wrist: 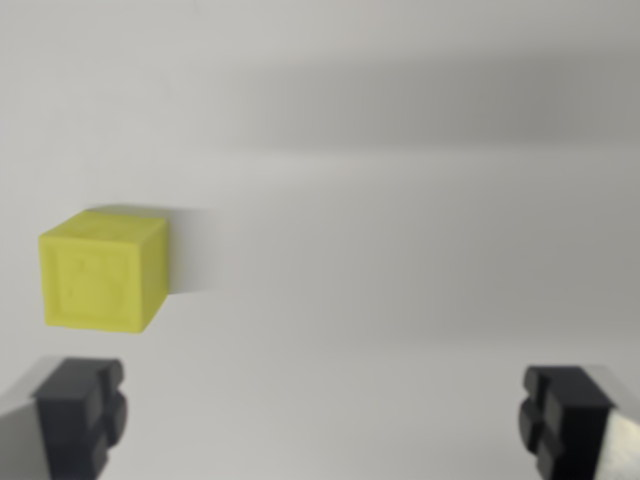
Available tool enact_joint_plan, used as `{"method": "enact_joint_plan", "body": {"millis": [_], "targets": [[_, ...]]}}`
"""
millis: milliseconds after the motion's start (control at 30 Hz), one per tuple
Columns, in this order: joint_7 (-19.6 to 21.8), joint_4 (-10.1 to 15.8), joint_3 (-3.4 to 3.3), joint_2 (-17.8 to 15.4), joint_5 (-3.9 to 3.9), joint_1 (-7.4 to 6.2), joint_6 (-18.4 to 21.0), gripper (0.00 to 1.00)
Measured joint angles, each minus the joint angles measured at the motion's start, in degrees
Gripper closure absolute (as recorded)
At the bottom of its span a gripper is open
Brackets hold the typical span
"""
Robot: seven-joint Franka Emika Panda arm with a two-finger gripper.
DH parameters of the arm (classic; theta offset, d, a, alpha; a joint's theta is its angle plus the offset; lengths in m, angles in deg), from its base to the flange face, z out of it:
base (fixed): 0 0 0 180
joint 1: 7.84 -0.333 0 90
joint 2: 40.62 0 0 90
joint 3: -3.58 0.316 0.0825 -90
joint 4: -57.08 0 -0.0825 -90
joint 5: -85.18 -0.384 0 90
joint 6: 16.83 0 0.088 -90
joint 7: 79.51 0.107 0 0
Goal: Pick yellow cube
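Yellow cube (103, 270), matte plastic with a faint embossed face, resting on plain white tabletop (400, 300) at the wrist view's left, just above mid-height. Soft grey shadow stretching from its side toward the wrist view's right. Broader blurred shadow band across the upper part of the surface.

Gripper (323, 420) held over the table, camera looking down past it. Two black, blocky fingertips (80, 415) at the bottom corners of the view, spread wide apart, nothing between them but bare white surface. Pale metallic finger bodies partly visible behind each pad at the frame edges.

Cube outside the gap, lying beyond and just above the fingertip at the wrist view's left, not touching it. Fingertip at the wrist view's right well apart from the cube.
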Motion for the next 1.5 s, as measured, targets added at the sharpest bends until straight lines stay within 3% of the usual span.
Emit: {"method": "enact_joint_plan", "body": {"millis": [800, 1500], "targets": [[7.34, 3.53, 0.0, 4.72, -0.41, -5.2, -8.7, 0.0], [13.92, 4.49, 0.0, 10.56, -0.81, -9.97, -15.9, 0.0]]}}
